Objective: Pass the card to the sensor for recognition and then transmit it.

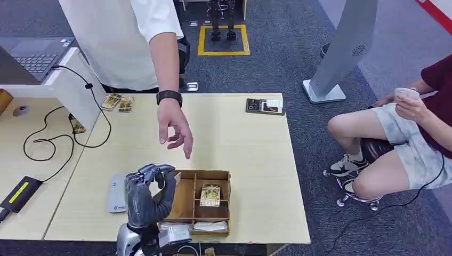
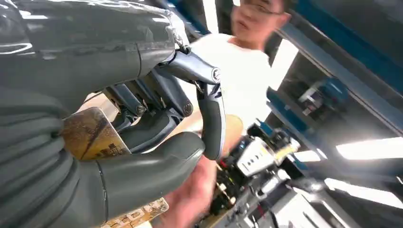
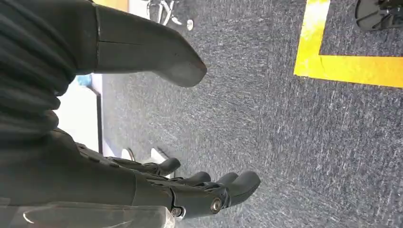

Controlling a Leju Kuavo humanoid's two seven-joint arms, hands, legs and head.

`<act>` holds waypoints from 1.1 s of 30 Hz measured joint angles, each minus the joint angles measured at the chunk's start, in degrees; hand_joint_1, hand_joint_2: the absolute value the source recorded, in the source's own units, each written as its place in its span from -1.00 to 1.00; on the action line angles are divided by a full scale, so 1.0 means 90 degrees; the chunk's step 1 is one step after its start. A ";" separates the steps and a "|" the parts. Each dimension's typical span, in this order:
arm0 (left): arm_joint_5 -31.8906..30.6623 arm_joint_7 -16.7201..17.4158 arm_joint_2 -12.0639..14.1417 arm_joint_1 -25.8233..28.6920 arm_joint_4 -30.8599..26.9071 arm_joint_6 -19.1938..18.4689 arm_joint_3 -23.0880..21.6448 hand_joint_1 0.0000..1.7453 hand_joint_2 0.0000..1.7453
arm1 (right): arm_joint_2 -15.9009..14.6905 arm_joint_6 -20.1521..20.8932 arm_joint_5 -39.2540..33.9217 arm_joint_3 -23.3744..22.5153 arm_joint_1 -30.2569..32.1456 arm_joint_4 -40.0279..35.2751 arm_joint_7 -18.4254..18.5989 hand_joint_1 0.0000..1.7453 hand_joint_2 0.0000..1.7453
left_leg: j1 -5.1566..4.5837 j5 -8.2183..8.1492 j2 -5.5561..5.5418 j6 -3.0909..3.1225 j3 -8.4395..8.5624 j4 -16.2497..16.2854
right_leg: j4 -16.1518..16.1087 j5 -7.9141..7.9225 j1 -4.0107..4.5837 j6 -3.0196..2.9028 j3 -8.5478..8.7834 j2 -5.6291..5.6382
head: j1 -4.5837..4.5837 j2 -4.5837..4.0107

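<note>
My left hand is raised above the table's front edge, between a grey sensor pad and a wooden compartment box. In the left wrist view its thumb and fingers pinch a gold-brown card. Another patterned card lies in a middle compartment of the box. A standing person's hand hangs open over the table just beyond my left hand. My right hand hangs over grey carpet, its fingers apart and holding nothing.
More cards lie at the table's far edge beside a white panel with black cables. A dark phone sits far right, a black device at the left. A seated person is to the right.
</note>
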 joint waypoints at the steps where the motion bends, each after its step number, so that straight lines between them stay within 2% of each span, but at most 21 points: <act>1: 0.0091 0.0108 0.0005 -0.0141 0.0010 0.0000 0.0015 1.00 1.00 | 0.0002 -0.0002 0.0002 0.0022 -0.0013 0.0000 0.0007 -1.00 1.00 | 0.0000 0.0001 0.0000 0.0001 0.0001 0.0000 | 0.0000 0.0004 0.0000 0.0001 0.0001 0.0001 | 0.0002 0.0000; 8: 0.0273 0.0436 0.0003 -0.0861 0.0238 0.0000 0.0292 1.00 1.00 | 0.0015 -0.0002 0.0107 0.0190 -0.0078 0.0000 0.0090 -1.00 1.00 | 0.0000 0.0008 0.0001 0.0004 0.0000 0.0000 | 0.0000 0.0009 0.0000 0.0002 0.0000 0.0002 | 0.0002 0.0000; 18: 0.0462 0.0431 -0.0092 -0.1194 0.0471 0.0000 0.0498 1.00 1.00 | 0.0015 -0.0046 0.0187 0.0342 -0.0110 0.0000 0.0202 -1.00 1.00 | 0.0000 0.0007 0.0001 0.0004 -0.0001 0.0001 | 0.0000 0.0009 0.0000 0.0002 -0.0003 0.0002 | 0.0002 0.0000; 19: 0.0489 0.0431 -0.0099 -0.1205 0.0483 0.0000 0.0498 0.94 1.00 | 0.0015 -0.0058 0.0189 0.0347 -0.0111 0.0000 0.0204 -1.00 1.00 | 0.0000 0.0007 0.0001 0.0004 -0.0001 0.0001 | 0.0000 0.0009 0.0000 0.0002 -0.0003 0.0002 | 0.0002 0.0000; 20: 0.0518 0.0431 -0.0099 -0.1218 0.0503 0.0000 0.0498 -0.68 1.00 | 0.0015 -0.0061 0.0192 0.0355 -0.0112 0.0000 0.0204 -1.00 1.00 | 0.0000 0.0007 0.0002 0.0004 -0.0001 0.0001 | 0.0000 0.0009 0.0000 0.0002 -0.0003 0.0003 | 0.0002 0.0000; 21: 0.0537 0.0438 -0.0099 -0.1226 0.0520 0.0000 0.0498 -1.00 1.00 | 0.0015 -0.0063 0.0192 0.0362 -0.0112 0.0000 0.0204 -1.00 1.00 | 0.0000 0.0007 0.0001 0.0005 -0.0001 0.0001 | 0.0000 0.0009 0.0000 0.0002 -0.0003 0.0003 | 0.0002 0.0000; 33: 0.0635 0.0503 -0.0083 -0.1242 0.0573 0.0000 0.0464 -1.00 1.00 | 0.0015 -0.0078 0.0192 0.0401 -0.0113 0.0000 0.0204 -1.00 1.00 | 0.0000 0.0007 0.0001 0.0005 -0.0001 0.0001 | 0.0000 0.0009 0.0000 0.0002 -0.0004 0.0003 | 0.0002 0.0000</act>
